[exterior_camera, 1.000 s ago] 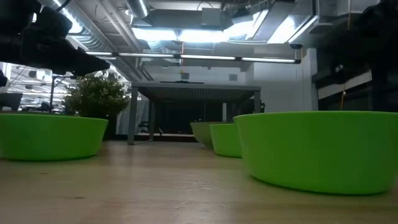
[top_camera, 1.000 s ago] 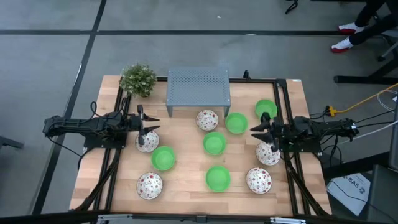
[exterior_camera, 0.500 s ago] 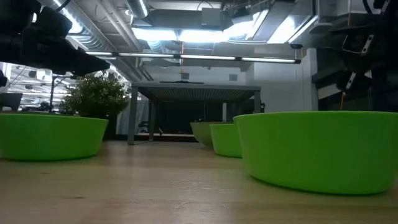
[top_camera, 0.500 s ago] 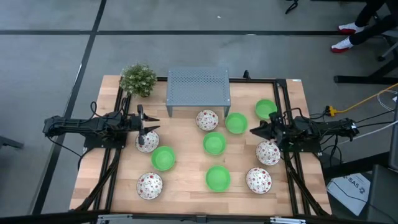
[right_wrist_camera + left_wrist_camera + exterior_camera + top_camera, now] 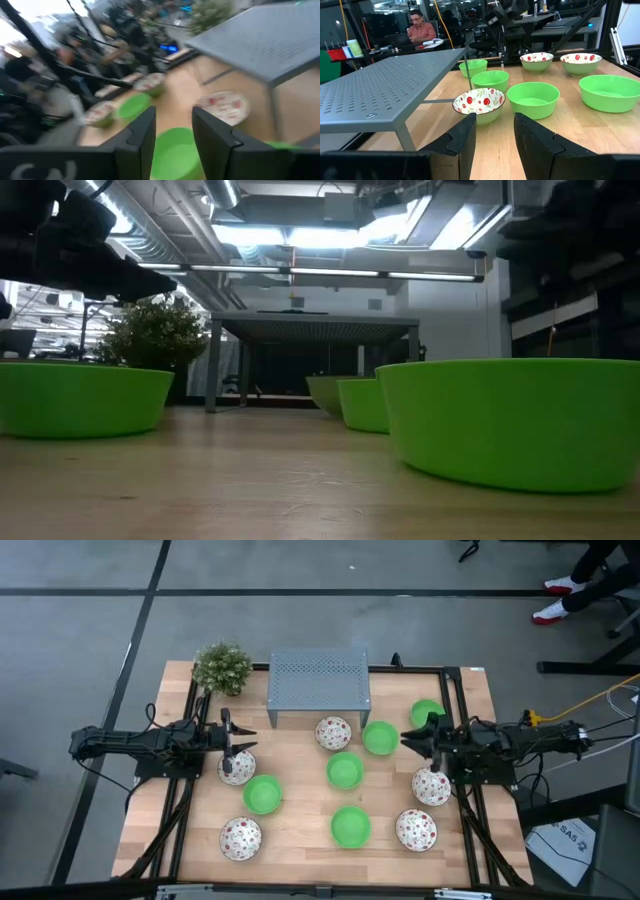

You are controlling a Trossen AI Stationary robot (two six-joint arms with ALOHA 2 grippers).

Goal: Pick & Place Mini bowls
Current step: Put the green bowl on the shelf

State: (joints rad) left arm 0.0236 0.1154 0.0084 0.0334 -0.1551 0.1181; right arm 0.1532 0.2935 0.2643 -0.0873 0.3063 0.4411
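Ten mini bowls rest upright on the wooden table, five green and five white with red speckles. My left gripper [image 5: 245,739] hangs open at the table's left, just beyond a patterned bowl [image 5: 236,769]; its wrist view looks over another patterned bowl [image 5: 479,101] and several green bowls [image 5: 533,99]. My right gripper [image 5: 408,743] is open at the table's right, between a green bowl [image 5: 380,737] and a patterned bowl [image 5: 431,785]. Its arm partly covers the far right green bowl [image 5: 424,712]. A green bowl [image 5: 175,147] lies straight ahead of its fingers.
A grey perforated metal stand [image 5: 319,683] stands at the far edge, with a small potted plant [image 5: 222,667] to its left. Dark frame rails [image 5: 465,810] run along both table sides. People sit in the room beyond the table [image 5: 420,30].
My right gripper has moved toward the far edge, now level with the green bowl beside the stand. Its arm covers more of the far right green bowl. No bowl has moved.
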